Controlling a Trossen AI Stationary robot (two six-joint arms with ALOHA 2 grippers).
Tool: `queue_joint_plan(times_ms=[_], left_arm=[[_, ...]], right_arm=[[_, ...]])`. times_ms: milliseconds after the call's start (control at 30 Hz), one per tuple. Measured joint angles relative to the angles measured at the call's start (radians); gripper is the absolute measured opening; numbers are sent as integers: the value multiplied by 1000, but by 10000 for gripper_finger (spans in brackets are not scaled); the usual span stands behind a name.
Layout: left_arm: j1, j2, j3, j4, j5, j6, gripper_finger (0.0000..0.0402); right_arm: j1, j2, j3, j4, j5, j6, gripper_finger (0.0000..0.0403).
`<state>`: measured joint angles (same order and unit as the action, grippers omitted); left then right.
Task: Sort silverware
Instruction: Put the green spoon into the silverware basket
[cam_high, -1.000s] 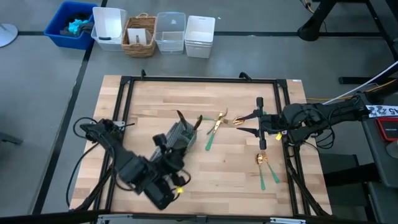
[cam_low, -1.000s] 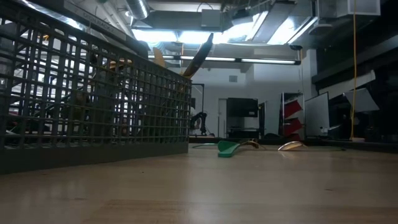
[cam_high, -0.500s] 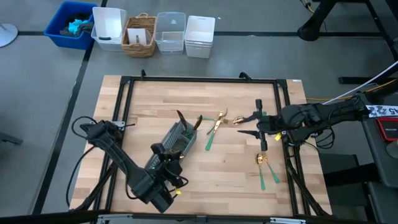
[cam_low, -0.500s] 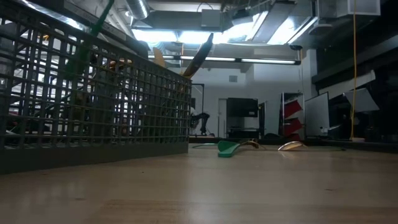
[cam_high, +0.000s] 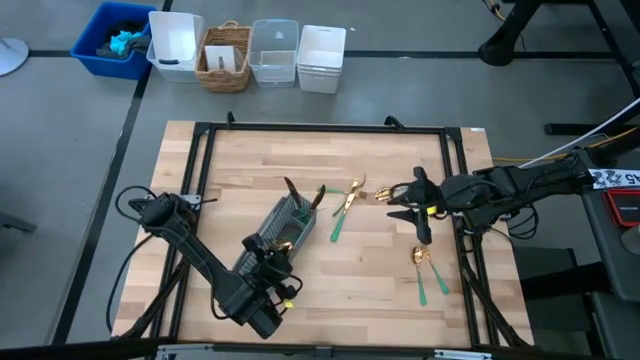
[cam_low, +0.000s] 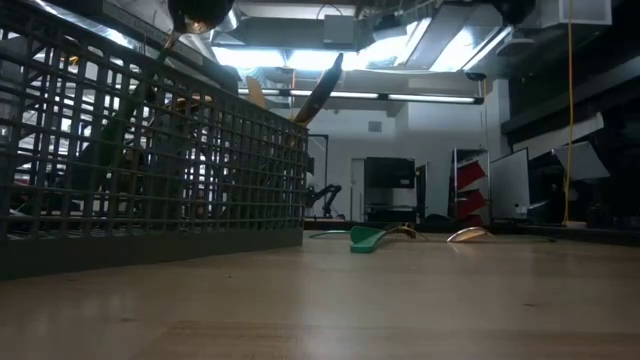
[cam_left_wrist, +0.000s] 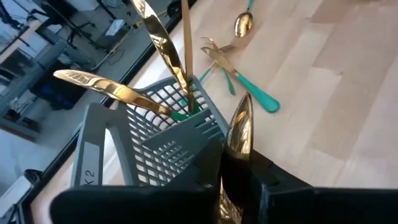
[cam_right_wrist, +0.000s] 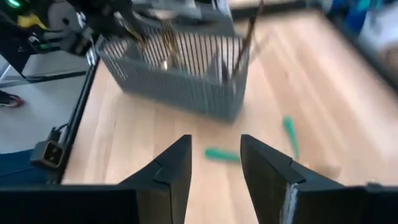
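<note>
The grey mesh caddy (cam_high: 290, 222) stands on the table's middle left, and gold-headed silverware (cam_left_wrist: 158, 37) sticks up out of its far compartments. My left gripper (cam_high: 268, 262) hovers over the caddy's near end, shut on one more piece (cam_left_wrist: 240, 127). On the wood to the caddy's right lie a fork and a knife (cam_high: 345, 205), and two more pieces (cam_high: 425, 265) lie nearer the right rail. My right gripper (cam_high: 405, 200) stands open above the table's right half, over a green handle (cam_right_wrist: 221, 154), touching nothing. My left gripper pinches the piece by its gold head (cam_left_wrist: 239, 142) between the two fingers, slanting down from above. The head points up. The green handle (cam_low: 125, 125) hangs tilted below the fingers and reaches down inside the caddy's near end (cam_low: 150, 150).
A black frame rail (cam_high: 200, 200) runs around the wooden top. Beyond its far edge stand a blue bin (cam_high: 115, 40), a white tub (cam_high: 175, 45), a wicker basket (cam_high: 225, 55), a clear tub (cam_high: 275, 50) and another white tub (cam_high: 320, 55). Bare wood lies near the caddy's right.
My left gripper has come down over the caddy's near end with the piece it holds, and the green handle has sunk from above the mesh into the caddy. My right gripper has rolled at the wrist, staying open in place.
</note>
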<state>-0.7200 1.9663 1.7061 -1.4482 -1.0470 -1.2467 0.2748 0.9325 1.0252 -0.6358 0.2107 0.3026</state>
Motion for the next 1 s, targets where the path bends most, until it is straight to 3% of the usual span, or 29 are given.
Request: queue_joint_plan(times_ms=[200, 433, 733, 1000], left_arm=[[1, 0, 0, 45, 34, 38, 68], [1, -1, 0, 75, 42, 67, 117], [0, -1, 0, 82, 42, 122, 122], [0, -1, 0, 120, 42, 158, 123]], right_arm=[[0, 15, 0, -188, -61, 217, 138], [0, 56, -49, -341, -99, 185, 138], [0, 111, -190, -371, -102, 89, 138], [0, 160, -299, -337, -200, 55, 138]])
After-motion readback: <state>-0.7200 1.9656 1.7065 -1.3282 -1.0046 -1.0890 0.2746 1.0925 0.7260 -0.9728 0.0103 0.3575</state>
